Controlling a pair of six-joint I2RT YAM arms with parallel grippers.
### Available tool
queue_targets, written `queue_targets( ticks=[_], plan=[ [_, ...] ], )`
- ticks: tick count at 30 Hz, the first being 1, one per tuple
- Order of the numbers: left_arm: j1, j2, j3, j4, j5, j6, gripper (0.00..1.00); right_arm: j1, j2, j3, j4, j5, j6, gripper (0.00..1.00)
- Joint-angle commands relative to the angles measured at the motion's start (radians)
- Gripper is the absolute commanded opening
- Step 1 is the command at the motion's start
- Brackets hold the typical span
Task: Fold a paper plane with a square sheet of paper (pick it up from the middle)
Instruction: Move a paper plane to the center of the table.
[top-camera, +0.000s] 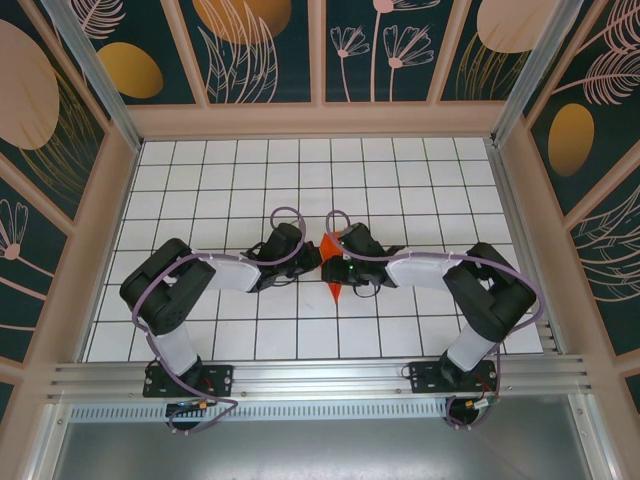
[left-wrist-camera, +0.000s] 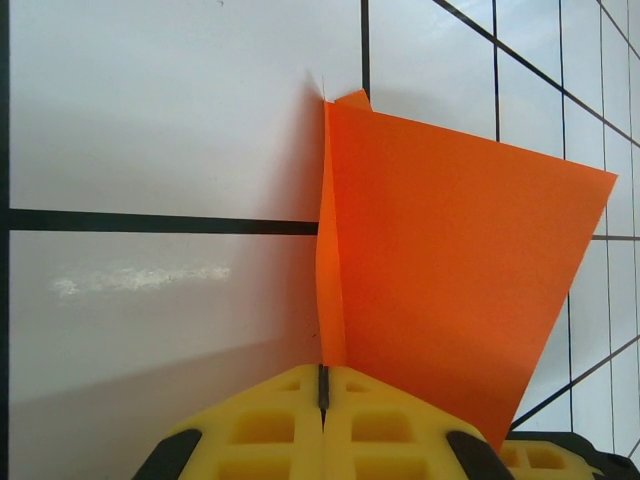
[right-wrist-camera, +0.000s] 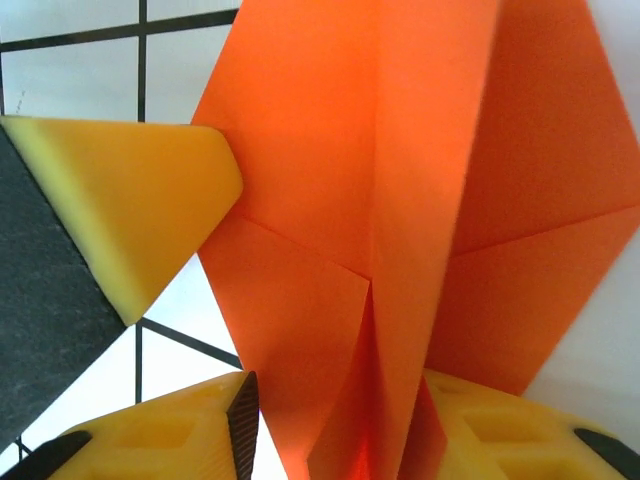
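The orange sheet of paper (top-camera: 333, 285) is partly folded, with slanted flaps and a raised centre ridge (right-wrist-camera: 420, 200), and sits mid-table between both arms. My left gripper (top-camera: 317, 263) is shut on one edge of it, and in the left wrist view the paper (left-wrist-camera: 450, 260) rises upright out of the closed yellow fingertips (left-wrist-camera: 323, 372). My right gripper (right-wrist-camera: 342, 385) straddles the folded ridge with its jaws apart, and a sliver of table shows between its left pad (right-wrist-camera: 243, 425) and the paper. The left gripper's yellow finger (right-wrist-camera: 130, 200) touches the paper's left flap.
The white grid table (top-camera: 200, 180) is boxed in by tan frame walls with dark floral panels (top-camera: 260, 50). An aluminium rail (top-camera: 320, 380) carrying both arm bases runs along the near edge. Purple cables (top-camera: 285, 215) loop above the wrists.
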Motion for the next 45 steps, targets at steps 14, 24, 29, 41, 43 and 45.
queue_targets(
  ticks=[14,24,29,41,43,45],
  plan=[
    [-0.006,-0.018,-0.022,-0.047,-0.042,0.026,0.02,0.008,0.011,0.033,-0.047,0.095,0.060,0.27],
    [-0.004,-0.142,0.042,-0.284,-0.202,0.072,0.34,0.022,-0.011,0.099,-0.174,0.253,0.030,0.07],
    [-0.005,-0.209,0.062,-0.417,-0.362,0.070,0.53,0.023,-0.052,0.120,-0.274,0.356,-0.014,0.07],
    [-0.002,-0.281,0.026,-0.539,-0.585,-0.028,0.88,0.012,0.024,0.153,-0.320,0.392,-0.033,0.09],
    [-0.002,-0.295,0.017,-0.539,-0.597,-0.035,0.91,0.012,0.034,0.158,-0.312,0.389,-0.027,0.16],
    [-0.002,-0.303,0.011,-0.532,-0.596,-0.032,0.92,0.012,0.035,0.152,-0.299,0.386,-0.017,0.21]
  ],
)
